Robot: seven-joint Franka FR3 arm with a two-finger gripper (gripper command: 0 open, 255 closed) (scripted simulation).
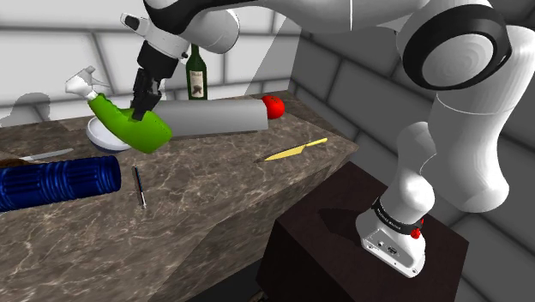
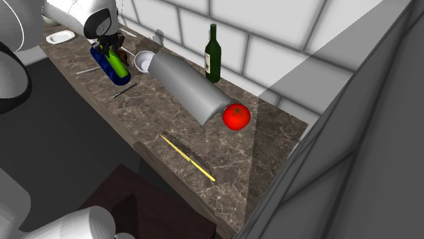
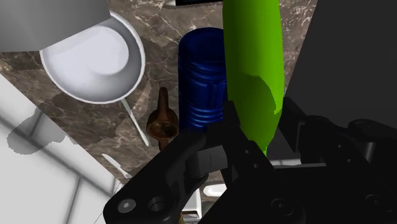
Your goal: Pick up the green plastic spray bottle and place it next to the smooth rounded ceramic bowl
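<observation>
The green spray bottle [image 1: 129, 123] with a white trigger head hangs tilted above the counter, and my black gripper [image 1: 141, 107] is shut on its body. In the wrist view the green bottle [image 3: 254, 63] runs out from between the fingers [image 3: 238, 137]. The white bowl [image 1: 105, 135] rests on the counter just below and behind the bottle; the wrist view has the bowl [image 3: 95, 60] off to one side of it. In the second exterior view the green bottle [image 2: 117, 63] hangs beside the bowl [image 2: 143, 62] under my arm.
A blue ribbed cylinder [image 1: 56, 181] lies by the counter's front edge. A long grey cylinder [image 1: 214, 117], a red tomato [image 1: 273, 106] and a dark wine bottle [image 1: 197, 73] sit behind. A yellow knife [image 1: 294, 151], a dark pen [image 1: 139, 185] and a brown spoon [image 3: 162, 121] lie about.
</observation>
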